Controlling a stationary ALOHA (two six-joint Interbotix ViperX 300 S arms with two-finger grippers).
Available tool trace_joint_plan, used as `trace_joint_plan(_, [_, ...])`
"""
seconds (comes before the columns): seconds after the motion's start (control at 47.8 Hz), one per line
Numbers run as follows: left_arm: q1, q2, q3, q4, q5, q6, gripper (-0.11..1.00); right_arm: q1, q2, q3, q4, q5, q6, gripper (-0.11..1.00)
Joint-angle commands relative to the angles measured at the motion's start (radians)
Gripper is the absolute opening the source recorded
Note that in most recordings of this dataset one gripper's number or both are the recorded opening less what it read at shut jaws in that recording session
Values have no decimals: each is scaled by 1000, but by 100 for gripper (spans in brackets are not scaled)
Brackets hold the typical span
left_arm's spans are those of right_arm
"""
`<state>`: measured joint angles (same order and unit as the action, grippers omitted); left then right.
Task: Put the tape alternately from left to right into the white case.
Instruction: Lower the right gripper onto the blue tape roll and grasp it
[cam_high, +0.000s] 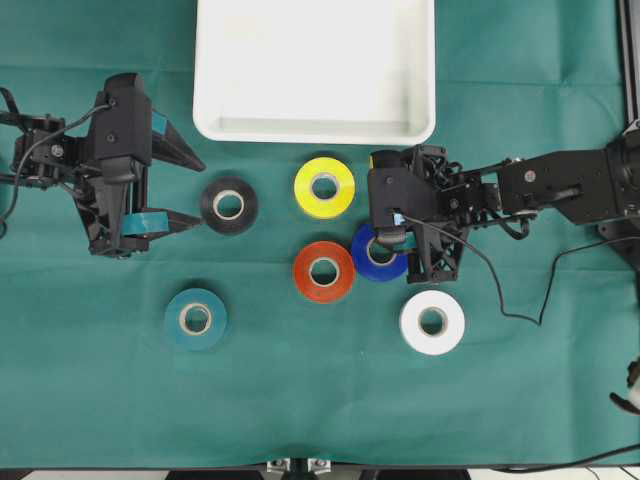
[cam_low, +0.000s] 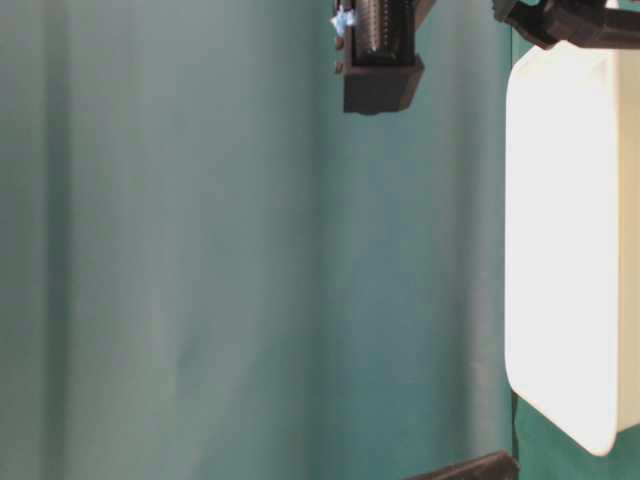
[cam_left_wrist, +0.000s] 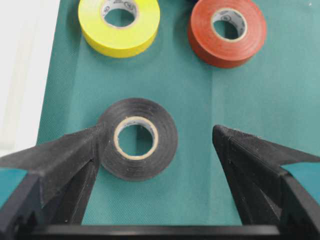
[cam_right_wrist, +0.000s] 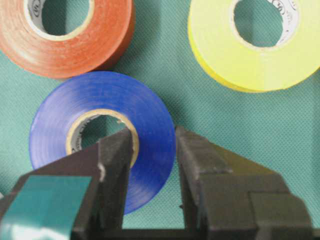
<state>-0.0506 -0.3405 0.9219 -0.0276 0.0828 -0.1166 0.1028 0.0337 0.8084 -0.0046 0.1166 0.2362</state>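
The white case (cam_high: 315, 60) sits empty at the back centre and also shows at the right of the table-level view (cam_low: 560, 240). Six tape rolls lie on the green cloth: black (cam_high: 211, 205), yellow (cam_high: 303, 186), red (cam_high: 303, 271), blue (cam_high: 362, 258), white (cam_high: 412, 322) and teal (cam_high: 176, 318). My right gripper (cam_right_wrist: 153, 132) is shut on the blue tape (cam_right_wrist: 100, 95), one finger in its hole and the other outside its wall. My left gripper (cam_left_wrist: 160, 128) stands open above the table near the black tape (cam_left_wrist: 165, 145), which touches neither finger.
The red roll (cam_right_wrist: 25, 45) touches the blue roll, and the yellow roll (cam_right_wrist: 220, 55) lies close by toward the case. A black cable trails from the right arm past the white roll. Part of an arm hangs at the top of the table-level view.
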Motion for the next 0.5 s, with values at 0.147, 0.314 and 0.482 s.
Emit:
trace_joint_plan(0.147, [3, -8, 8, -2, -5, -2, 58, 2, -12, -31, 2, 20, 0, 25])
trace_joint_plan(0.314, [3, -8, 9, -2, -5, -2, 58, 6, -21, -46, 2, 41, 0, 25])
trace_joint_plan(0.482, [3, -8, 14, -2, -5, -2, 58, 14, -74, -60, 2, 92, 0, 25])
